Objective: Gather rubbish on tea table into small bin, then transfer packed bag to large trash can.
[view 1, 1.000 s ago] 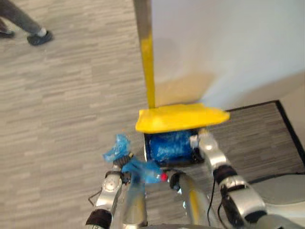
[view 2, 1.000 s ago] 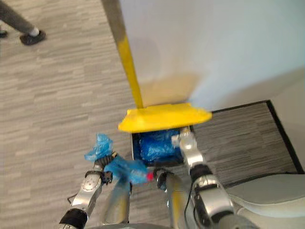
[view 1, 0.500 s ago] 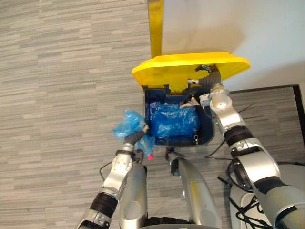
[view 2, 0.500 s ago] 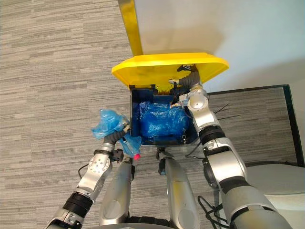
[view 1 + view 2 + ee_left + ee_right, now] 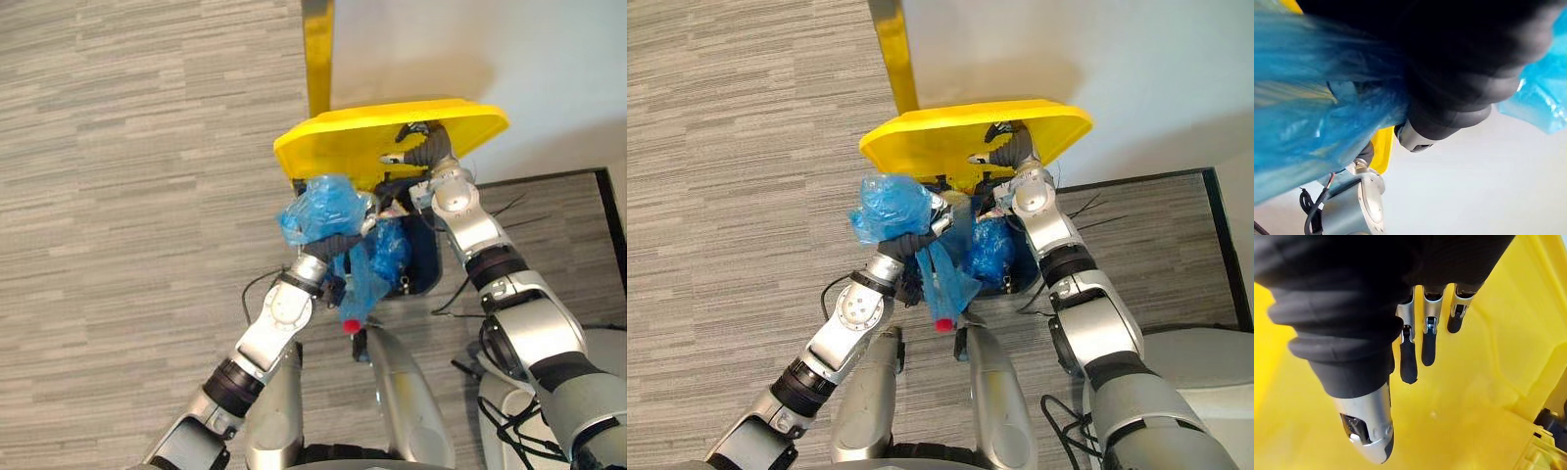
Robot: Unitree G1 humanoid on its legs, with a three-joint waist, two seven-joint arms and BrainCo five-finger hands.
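The trash can (image 5: 427,272) stands at your 12 o'clock before the wall (image 5: 509,49), its lid (image 5: 338,147) tipped up behind the opening. Your right hand (image 5: 423,149) lies flat under the lid at 1 o'clock; your left hand (image 5: 338,243) grips the bag (image 5: 318,206) above the can's 9 o'clock rim

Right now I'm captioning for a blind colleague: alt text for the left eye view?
The left hand grips a filled blue bag at the mouth of the dark-blue trash can, while the right hand props its yellow lid up.
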